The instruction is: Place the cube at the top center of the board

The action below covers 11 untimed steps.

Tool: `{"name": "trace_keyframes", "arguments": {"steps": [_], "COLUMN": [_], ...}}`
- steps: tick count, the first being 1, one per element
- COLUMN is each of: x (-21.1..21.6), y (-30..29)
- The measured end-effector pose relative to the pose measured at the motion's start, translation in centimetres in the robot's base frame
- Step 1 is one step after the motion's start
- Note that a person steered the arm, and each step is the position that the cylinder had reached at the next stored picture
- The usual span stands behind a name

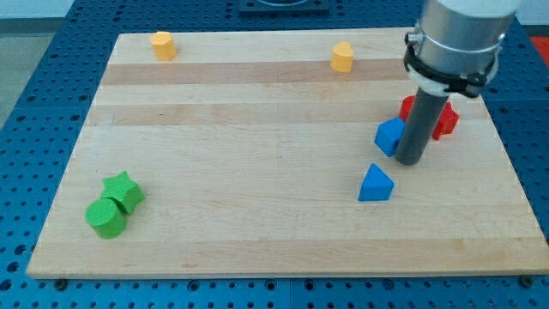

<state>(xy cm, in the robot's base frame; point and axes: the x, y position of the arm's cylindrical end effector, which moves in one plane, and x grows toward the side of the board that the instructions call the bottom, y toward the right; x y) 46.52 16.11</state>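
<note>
Tip point(410, 161) is set touching blue cube point(390, 136), on its lower-right. No pincer is fitted, so none to report. Push is best aimed up-left toward bench point(257, 112) top centre, kept clear of yellow block point(342, 57).

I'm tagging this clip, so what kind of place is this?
Probably a robotics lab bench: a wooden board lies on a blue perforated table, with small blocks like the blue cube, and my tip touching it.
</note>
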Motion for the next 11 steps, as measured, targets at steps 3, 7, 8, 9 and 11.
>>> {"name": "trace_keyframes", "arguments": {"steps": [3, 7, 8, 9, 11], "x": [-8.0, -10.8, -12.0, -13.9, -16.0], "y": [-2.9, -9.9, -8.6, -8.6, -13.1]}}
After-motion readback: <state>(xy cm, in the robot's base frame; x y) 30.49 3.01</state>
